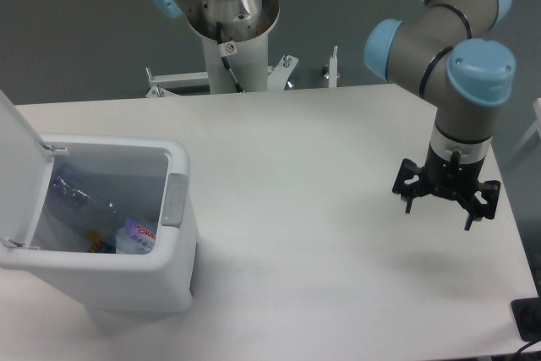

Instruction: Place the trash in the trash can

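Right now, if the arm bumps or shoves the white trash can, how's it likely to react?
The trash can looks like thin plastic, so it is probably light and would slide on the smooth table rather than resist. Its raised lid may shift weight to that side, so a high push could tip it. The bottle inside likely adds little ballast.

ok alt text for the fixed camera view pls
An open, empty gripper hangs over the right side of a white table, far from the open trash can at left, where a bottle lies inside.
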Robot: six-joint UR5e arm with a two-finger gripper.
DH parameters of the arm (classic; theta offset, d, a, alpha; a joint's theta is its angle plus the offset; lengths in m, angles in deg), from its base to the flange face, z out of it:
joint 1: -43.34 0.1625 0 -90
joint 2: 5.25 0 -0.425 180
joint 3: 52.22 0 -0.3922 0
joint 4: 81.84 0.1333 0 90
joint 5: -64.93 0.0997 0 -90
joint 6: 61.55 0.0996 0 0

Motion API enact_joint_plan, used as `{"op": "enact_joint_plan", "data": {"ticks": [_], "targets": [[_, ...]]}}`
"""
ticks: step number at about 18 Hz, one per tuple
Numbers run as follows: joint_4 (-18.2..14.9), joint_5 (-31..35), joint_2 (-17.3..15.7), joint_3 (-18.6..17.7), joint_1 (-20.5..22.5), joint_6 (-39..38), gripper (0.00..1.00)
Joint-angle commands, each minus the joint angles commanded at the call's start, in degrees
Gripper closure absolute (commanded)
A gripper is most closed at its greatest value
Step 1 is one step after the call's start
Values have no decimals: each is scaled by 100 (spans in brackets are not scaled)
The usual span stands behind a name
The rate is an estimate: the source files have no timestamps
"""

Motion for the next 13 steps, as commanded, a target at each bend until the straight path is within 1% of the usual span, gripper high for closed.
{"op": "enact_joint_plan", "data": {"ticks": [9,13], "targets": [[97,0,18,-70,-9,27,0],[141,27,18,-211,-18,27,0]]}}
